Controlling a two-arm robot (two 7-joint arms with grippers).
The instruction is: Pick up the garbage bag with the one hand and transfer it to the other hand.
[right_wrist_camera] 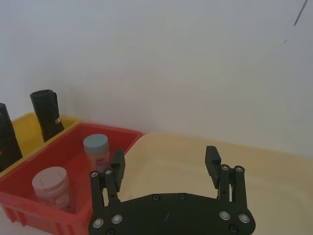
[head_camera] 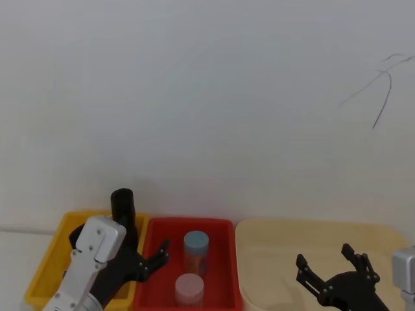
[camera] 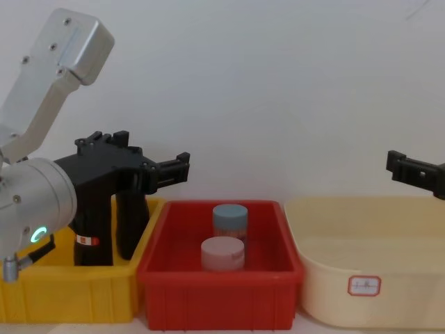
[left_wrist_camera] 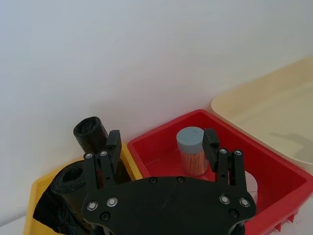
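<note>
The job is at its first step: reaching for the garbage bag [camera: 93, 223]. The bag stands upright in the yellow box [camera: 69, 299], at the lower left of the chest view. Another black roll [camera: 129, 226] stands just beside it. The left tool [left_wrist_camera: 162, 142] hangs above, near where the yellow box meets the red box [camera: 219, 306]. Its fingers are wide apart and hold nothing. The right tool [right_wrist_camera: 164, 159] hangs over the cream tub [camera: 417, 264], at the right of the chest view. It is wide open and holds nothing too.

I think the left tool next has to come down around one of the two rolls. Then it must squeeze and lift it toward the right tool.

The bag has a small red and white band [camera: 87, 241], but its words are too small to read. The tub has a white sticker [camera: 365, 285] with a red edge, and I cannot read that either
</note>
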